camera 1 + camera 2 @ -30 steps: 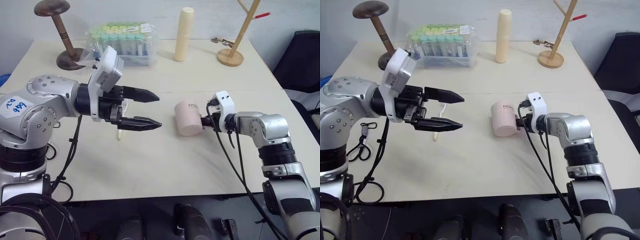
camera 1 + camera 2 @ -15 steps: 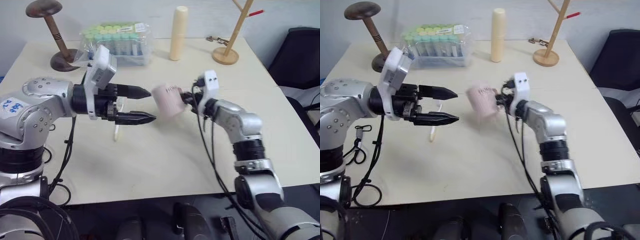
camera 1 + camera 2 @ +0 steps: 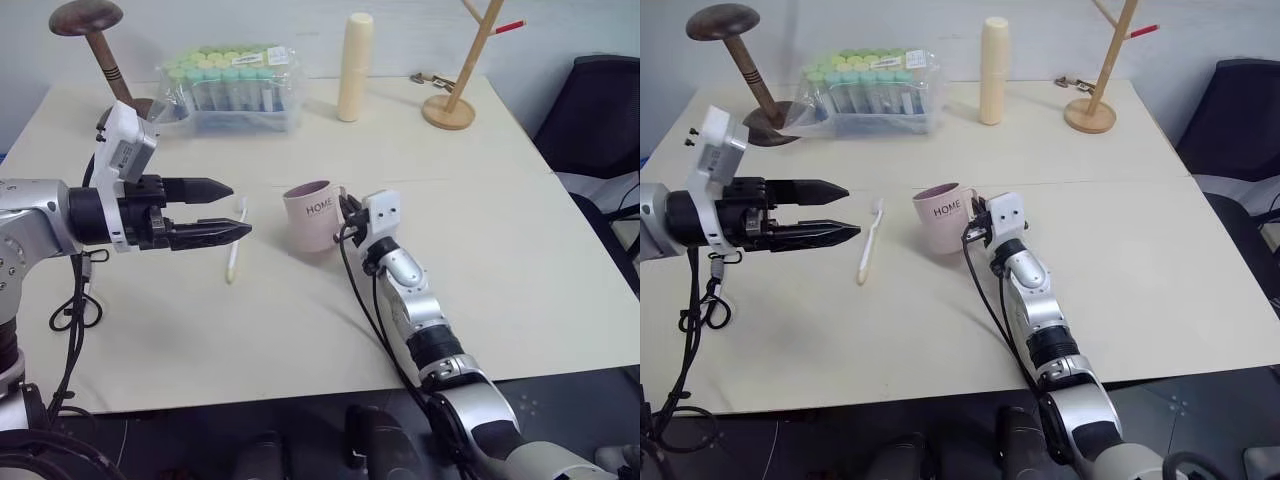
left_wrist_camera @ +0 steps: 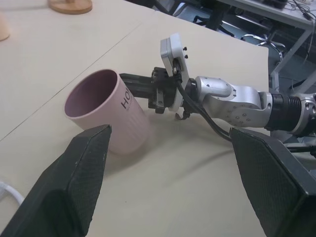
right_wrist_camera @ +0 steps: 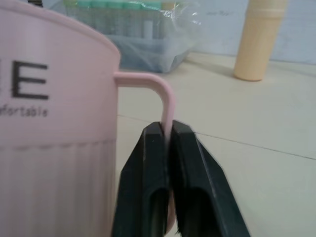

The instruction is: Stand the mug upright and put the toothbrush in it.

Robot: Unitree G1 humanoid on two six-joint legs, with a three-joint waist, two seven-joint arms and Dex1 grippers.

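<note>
Mug [image 3: 312, 214] upright mid-bench, right gripper [image 5: 167, 143] jaws clamped on its handle. Toothbrush [image 3: 869, 240] lies flat beside it, not inserted; left gripper [image 3: 232, 210] jaws spread, empty.

- A wide cream surface [image 3: 520, 250] takes up most of the head views, with a thin seam running across its middle.
- A pale wall [image 3: 250, 20] stands just behind its far edge, along the top of the frame.
- A dark chair [image 3: 600, 110] sits at the right edge.
- Dark floor [image 3: 820, 440] shows along the bottom, beneath the near edge.
- Light is even and soft.
</note>
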